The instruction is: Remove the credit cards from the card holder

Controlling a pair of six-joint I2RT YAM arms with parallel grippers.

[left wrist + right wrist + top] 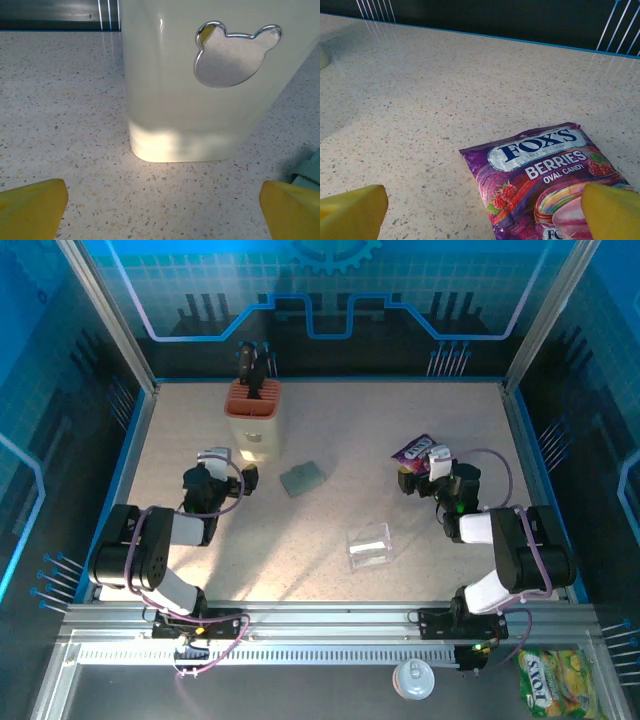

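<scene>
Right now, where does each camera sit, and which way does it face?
Top: above and behind the bases, looking down on the table; left arm and right arm show.
Left wrist: low over the table, facing the block; left claw open at the bottom.
Right wrist: low, facing the packet; right claw open.
Shared: the top view also shows block and packet.

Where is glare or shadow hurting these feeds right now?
Top external: warm light pools on the table mid-field, the card holder evenly lit and readable. Left wrist: a blown-out patch at the foot of the cream block, its chrome bear badge mirroring; the holder's edge at right sits in shadow. Right wrist: candy packet sharp, print legible.
</scene>
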